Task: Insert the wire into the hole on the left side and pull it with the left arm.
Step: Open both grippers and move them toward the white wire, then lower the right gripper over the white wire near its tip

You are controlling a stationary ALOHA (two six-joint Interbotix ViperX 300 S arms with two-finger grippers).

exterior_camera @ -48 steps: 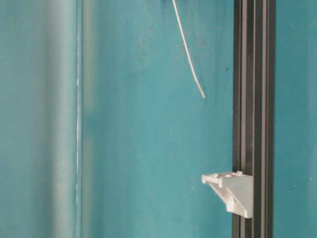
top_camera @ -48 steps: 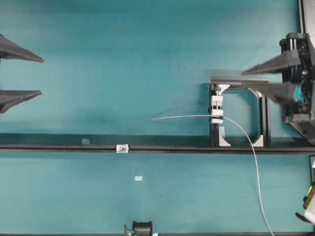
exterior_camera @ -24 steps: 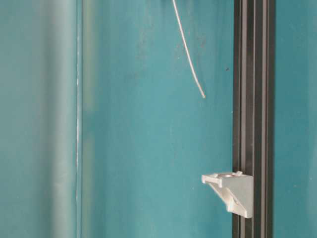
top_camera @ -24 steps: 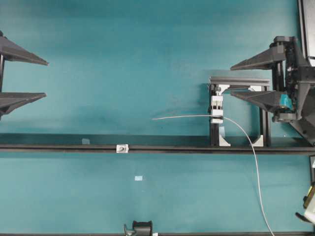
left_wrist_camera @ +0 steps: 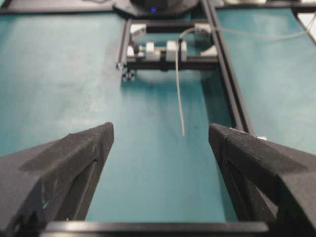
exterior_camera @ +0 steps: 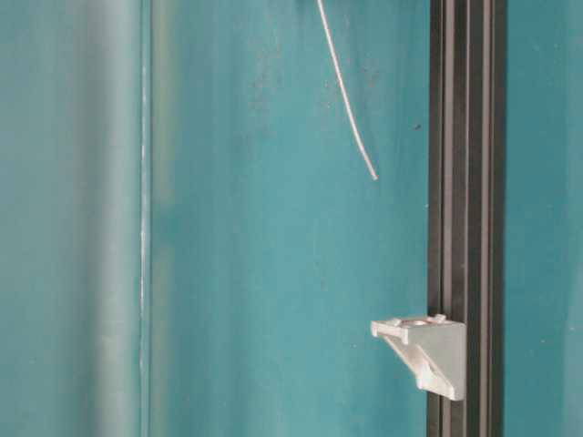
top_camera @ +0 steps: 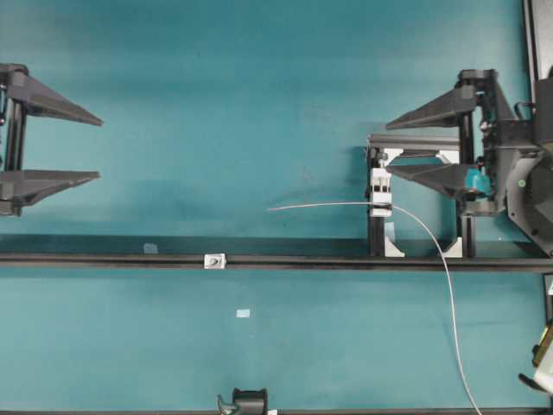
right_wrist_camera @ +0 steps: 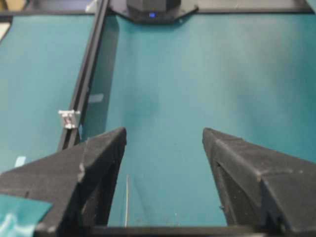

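The wire (top_camera: 328, 205) runs from the bottom right up through a white clamp (top_camera: 380, 190), and its straight tip lies free at mid-table. It also shows as the wire (left_wrist_camera: 179, 89), the wire (right_wrist_camera: 126, 197) and the wire (exterior_camera: 344, 91). The hole is in a small silver block (top_camera: 213, 260) on the black rail, seen too as the block (exterior_camera: 424, 350) and the block (right_wrist_camera: 68, 118). My left gripper (top_camera: 99, 149) stands open at the far left, well short of the wire tip, empty in its own view (left_wrist_camera: 161, 128). My right gripper (top_camera: 387, 149) is open above the clamp frame, holding nothing (right_wrist_camera: 164, 131).
A long black rail (top_camera: 346, 261) crosses the table left to right. A black frame (top_camera: 419, 143) carries the clamp at the right. A small pale patch (top_camera: 243, 313) lies below the rail, and a black fitting (top_camera: 246, 402) sits at the front edge.
The right gripper has moved left over the clamp frame and its jaws have spread wider. The left gripper has come a little to the right. The wire has not moved.
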